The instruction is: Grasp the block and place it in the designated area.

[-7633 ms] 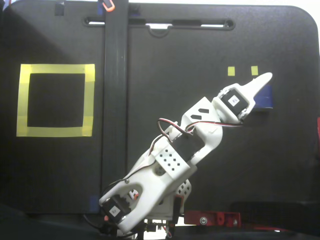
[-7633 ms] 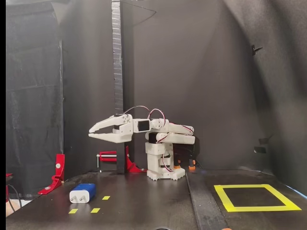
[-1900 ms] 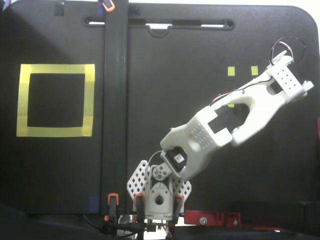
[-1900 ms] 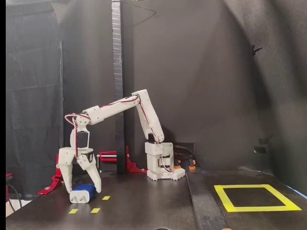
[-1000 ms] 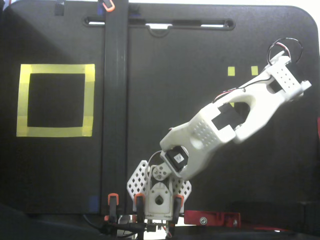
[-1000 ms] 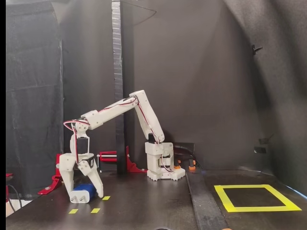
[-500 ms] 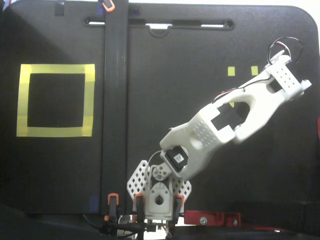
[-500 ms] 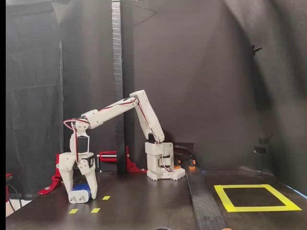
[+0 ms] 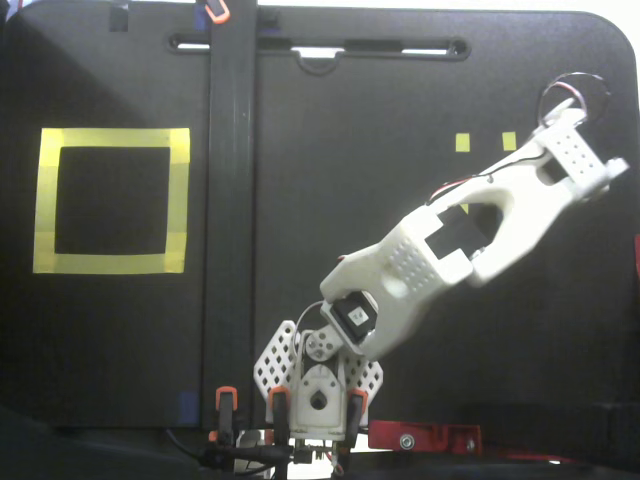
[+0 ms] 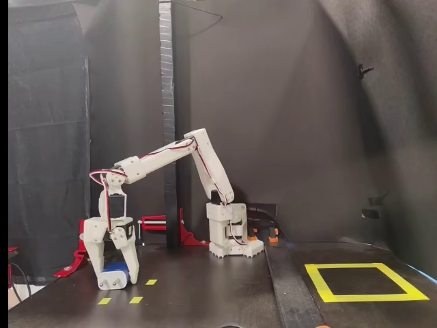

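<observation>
The blue-and-white block [image 10: 117, 268] sits between the fingers of my gripper [image 10: 115, 280] at the left of this fixed view, low at the table surface. The jaws stand close against its two sides. In the other fixed view, from above, the gripper [image 9: 578, 158] is at the far right and its white wrist hides the block. The designated area, a square of wide yellow tape [image 9: 112, 137] with a black inside, lies at the far left there and at the right front in the side view [image 10: 375, 298], far from the gripper.
Small yellow square markers [image 10: 136, 300] lie next to the gripper; two show from above [image 9: 462, 142]. A black bar lies flat on the table between the arm and the taped square. The arm's base [image 9: 320, 390] is at the near edge, with a red clamp [image 9: 425, 436] beside it.
</observation>
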Robot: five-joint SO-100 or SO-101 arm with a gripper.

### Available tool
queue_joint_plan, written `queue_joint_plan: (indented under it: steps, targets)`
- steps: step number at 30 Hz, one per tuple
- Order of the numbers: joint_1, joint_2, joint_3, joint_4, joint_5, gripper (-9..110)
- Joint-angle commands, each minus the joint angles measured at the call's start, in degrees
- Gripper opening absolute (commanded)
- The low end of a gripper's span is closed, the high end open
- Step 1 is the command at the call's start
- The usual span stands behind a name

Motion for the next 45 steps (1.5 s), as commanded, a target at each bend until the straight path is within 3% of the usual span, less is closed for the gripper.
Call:
queue_joint_plan:
  steps: [1, 10, 35, 45]
  targets:
    - [0.26, 3.6, -7.47, 6.33, 0.53, 18]
    - [0.18, 4.75, -16.7, 14.33, 2.11, 18]
    - [0.35, 10.37, -17.05, 18.46, 2.64, 18]
    - [-5.71, 11.78, -16.52, 20.3, 10.81, 18]
